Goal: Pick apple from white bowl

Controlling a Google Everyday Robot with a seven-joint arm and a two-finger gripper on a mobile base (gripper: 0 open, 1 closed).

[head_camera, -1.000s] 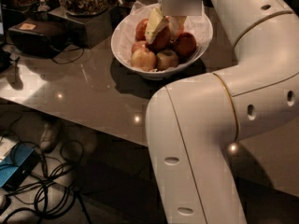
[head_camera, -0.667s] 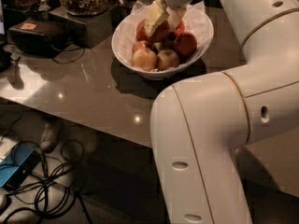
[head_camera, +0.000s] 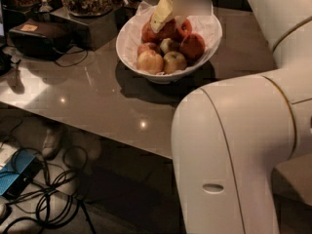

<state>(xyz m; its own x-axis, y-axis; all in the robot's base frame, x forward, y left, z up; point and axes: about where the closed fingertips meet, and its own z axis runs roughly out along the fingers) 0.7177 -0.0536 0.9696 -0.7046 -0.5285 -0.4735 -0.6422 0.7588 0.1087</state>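
**Position:** the gripper (head_camera: 163,14) is over the back of the white bowl (head_camera: 130,61), holding the apple (head_camera: 152,33). The apple is being lifted off the others, still over the bowl.

**Grip:** It is closed on the apple.

**Risks:**
- A shallow hold on the round skin could let the apple slip back.
- A lift could jostle the pale apples (head_camera: 150,61) towards the rim.
- The paper lining (head_camera: 209,26) may snag.
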